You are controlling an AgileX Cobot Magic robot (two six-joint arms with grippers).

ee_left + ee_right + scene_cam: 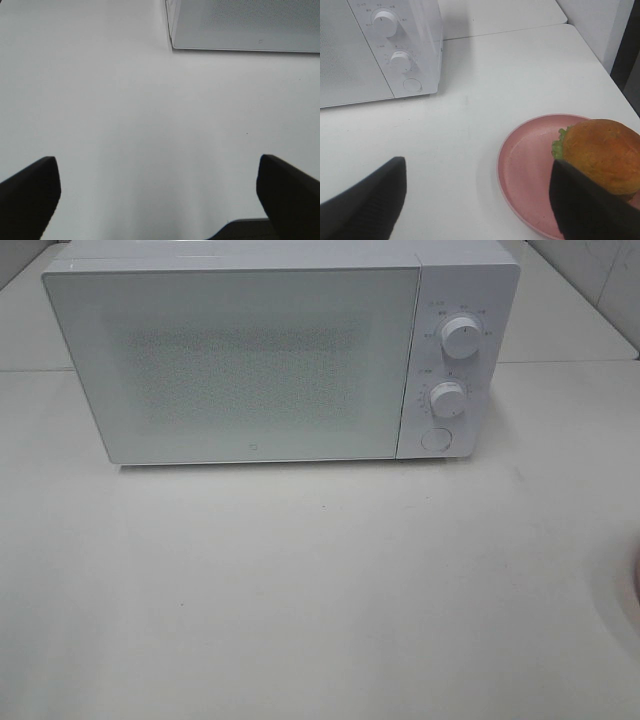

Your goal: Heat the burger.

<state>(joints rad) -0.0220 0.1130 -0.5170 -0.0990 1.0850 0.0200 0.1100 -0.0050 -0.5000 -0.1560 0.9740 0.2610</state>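
Note:
The burger (pixel 602 150), orange-brown bun over green lettuce, sits on a pink plate (pixel 527 165) in the right wrist view. My right gripper (pixel 476 167) is open above the table, with nothing between its fingers. One of its dark fingers (pixel 590 205) overlaps the near side of the burger. The left gripper (pixel 157 161) is open wide over bare white table, holding nothing. Neither gripper shows in the exterior high view, and the burger is out of that frame.
A white microwave (pixel 240 360) stands at the back of the table with its door shut, two knobs (pixel 460 335) and a round button (pixel 436 438) on its right panel. A sliver of pink plate (pixel 635 585) shows at the right edge.

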